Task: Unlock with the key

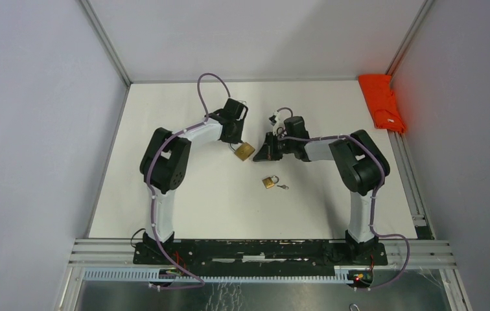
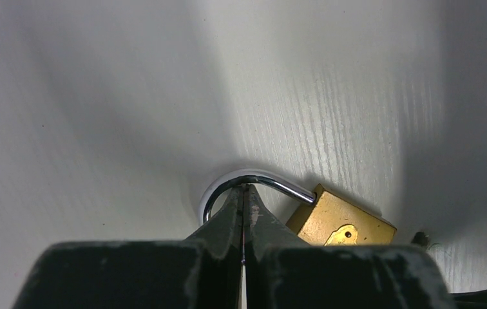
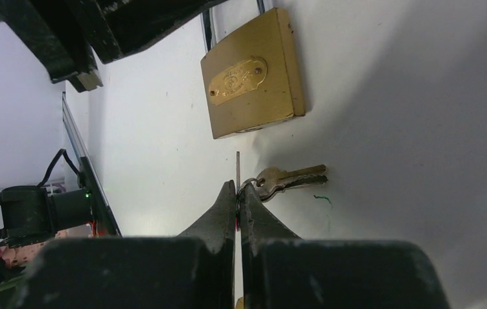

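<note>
While the left arm's fingers (image 2: 238,203) are pressed fully together on the steel shackle (image 2: 273,182) of a large brass padlock (image 2: 341,222), the lock body appears to lie flat on the white bench (image 1: 184,194), near its middle. The right arm's fingers (image 3: 230,199) are likewise closed tight. They seem to pinch a thin key, seen edge-on, with other keys (image 3: 290,176) trailing from it just beside the lock's bottom edge. Whether the shackle is latched cannot be made out.

Judged from this, the step in hand is bringing a key to the keyhole: the lock is steadied and no key is in it yet. The next move likely brings the key, already held, up to the keyhole. The blade then has to line up with the slot, presumably in the lock's bottom face, and go straight in before turning.

Nearer the arm bases lies a smaller brass padlock (image 1: 269,182) with a small key (image 1: 283,187) at its right side. It sits close to both sets of fingers and could be knocked. Open bench stretches left, right and far of the work. A folded orange cloth (image 1: 380,102) lies at the far right corner, well apart. Grey walls (image 1: 28,129) enclose the left, far and right sides, and a metal rail (image 1: 262,249) runs along the near edge.
</note>
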